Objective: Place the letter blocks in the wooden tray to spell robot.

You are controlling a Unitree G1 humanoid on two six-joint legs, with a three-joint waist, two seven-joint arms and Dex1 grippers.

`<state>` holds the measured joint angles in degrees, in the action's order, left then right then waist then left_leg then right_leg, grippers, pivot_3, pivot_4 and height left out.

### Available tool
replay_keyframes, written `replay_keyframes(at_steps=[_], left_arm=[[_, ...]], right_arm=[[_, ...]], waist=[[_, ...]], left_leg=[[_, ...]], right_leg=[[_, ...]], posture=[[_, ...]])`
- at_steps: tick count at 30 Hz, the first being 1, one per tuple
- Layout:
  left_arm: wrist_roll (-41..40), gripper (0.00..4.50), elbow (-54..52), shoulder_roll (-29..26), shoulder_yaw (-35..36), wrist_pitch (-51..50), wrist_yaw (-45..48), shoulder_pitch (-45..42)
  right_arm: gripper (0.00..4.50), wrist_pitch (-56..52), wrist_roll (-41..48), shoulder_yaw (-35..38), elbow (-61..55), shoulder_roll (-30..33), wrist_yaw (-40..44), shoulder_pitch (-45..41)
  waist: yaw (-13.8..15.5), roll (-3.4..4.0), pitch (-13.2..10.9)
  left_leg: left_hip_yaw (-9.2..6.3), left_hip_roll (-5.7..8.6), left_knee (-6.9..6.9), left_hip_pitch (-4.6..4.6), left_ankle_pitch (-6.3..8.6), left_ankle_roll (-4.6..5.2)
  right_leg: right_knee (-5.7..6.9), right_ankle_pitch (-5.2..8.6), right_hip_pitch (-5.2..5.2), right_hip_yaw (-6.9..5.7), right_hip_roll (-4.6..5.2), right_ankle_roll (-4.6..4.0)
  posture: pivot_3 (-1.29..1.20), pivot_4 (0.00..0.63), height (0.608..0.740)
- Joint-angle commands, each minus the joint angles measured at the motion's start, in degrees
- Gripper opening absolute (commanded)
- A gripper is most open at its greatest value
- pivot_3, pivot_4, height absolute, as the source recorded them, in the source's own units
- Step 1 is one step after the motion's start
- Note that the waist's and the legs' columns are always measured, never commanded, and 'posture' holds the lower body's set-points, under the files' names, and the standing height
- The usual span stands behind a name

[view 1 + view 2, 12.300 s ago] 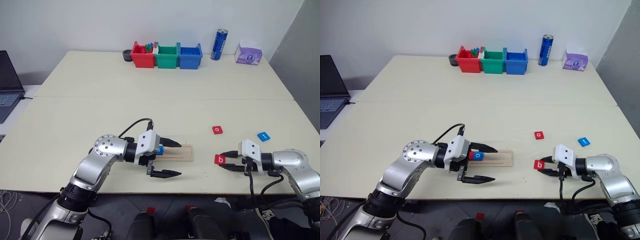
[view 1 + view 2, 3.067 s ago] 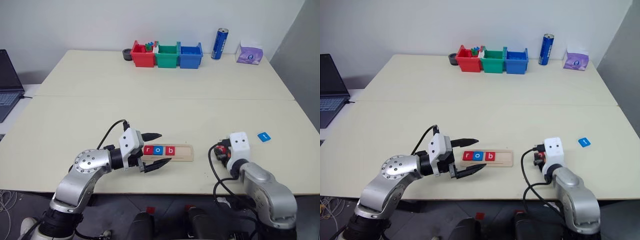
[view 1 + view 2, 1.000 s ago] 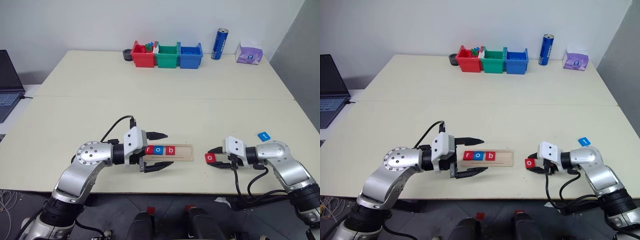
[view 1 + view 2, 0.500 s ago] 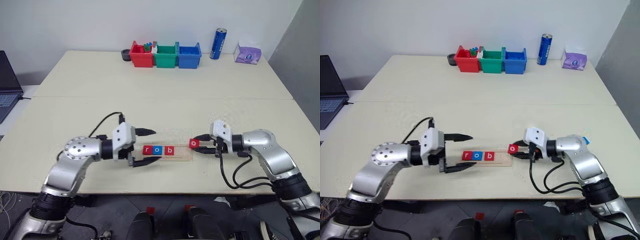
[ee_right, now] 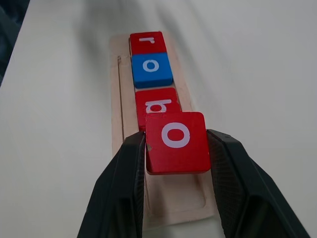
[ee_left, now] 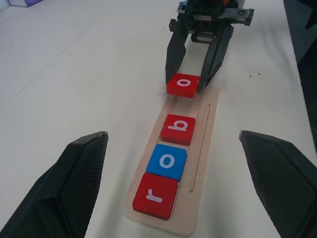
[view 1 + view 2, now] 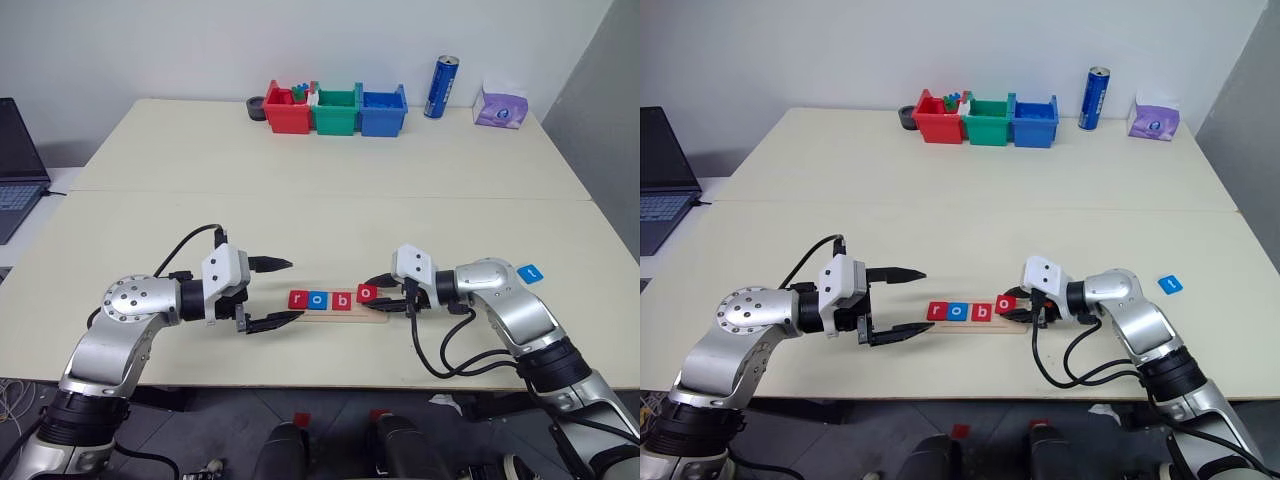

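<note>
The wooden tray [image 7: 379, 314] lies near the table's front edge and holds three letter blocks in a row: a red "r" [image 7: 298, 299], a blue "o" [image 7: 318, 299] and a red "b" [image 7: 341, 299]. My right gripper [image 7: 374, 294] is shut on a red "o" block [image 7: 368, 293] and holds it just above the tray's free end, right beside the "b". My left gripper [image 7: 282, 293] stands open just left of the tray, with nothing between its fingers. A blue "t" block [image 7: 531, 271] lies on the table farther right.
Red [image 7: 285, 108], green [image 7: 334, 109] and blue [image 7: 383, 109] plastic bins stand at the table's far edge, with a blue can [image 7: 438, 87] and a purple tissue pack [image 7: 497, 106] to their right. A laptop [image 7: 18, 165] sits at the far left.
My right gripper has carried the red "o" block leftward from the bare table to over the tray's free end. My left gripper has drawn back a little to the left, still open.
</note>
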<state>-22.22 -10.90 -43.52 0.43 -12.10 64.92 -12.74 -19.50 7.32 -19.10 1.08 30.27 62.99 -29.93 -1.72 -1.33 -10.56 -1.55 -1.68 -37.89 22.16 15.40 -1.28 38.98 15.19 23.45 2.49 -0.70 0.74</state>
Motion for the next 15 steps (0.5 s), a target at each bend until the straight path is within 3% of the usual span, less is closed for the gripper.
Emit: replay_keyframes(at_steps=[1, 15], left_arm=[[-0.66, 4.5, -2.23, -0.19, 1.4, 0.14, -0.85, -0.17], [-1.19, 4.5, -4.08, -0.33, 1.24, -0.73, -1.94, 0.92]], right_arm=[[1.45, 2.15, -0.74, -0.22, 0.55, -0.49, 0.28, -1.33], [1.45, 3.67, -2.03, -1.24, 3.75, -2.38, 0.49, -2.21]], waist=[[0.0, 0.0, 0.0], [0.0, 0.0, 0.0]], left_leg=[[-0.01, 0.0, 0.0, 0.0, 0.0, 0.0], [-0.02, -0.01, 0.0, 0.0, 0.0, 0.0]], right_leg=[[0.0, 0.0, 0.0, 0.0, 0.0, 0.0], [0.01, -0.02, 0.0, 0.0, -0.02, -0.04]], posture=[[0.0, 0.15, 0.74], [0.0, 0.15, 0.74]])
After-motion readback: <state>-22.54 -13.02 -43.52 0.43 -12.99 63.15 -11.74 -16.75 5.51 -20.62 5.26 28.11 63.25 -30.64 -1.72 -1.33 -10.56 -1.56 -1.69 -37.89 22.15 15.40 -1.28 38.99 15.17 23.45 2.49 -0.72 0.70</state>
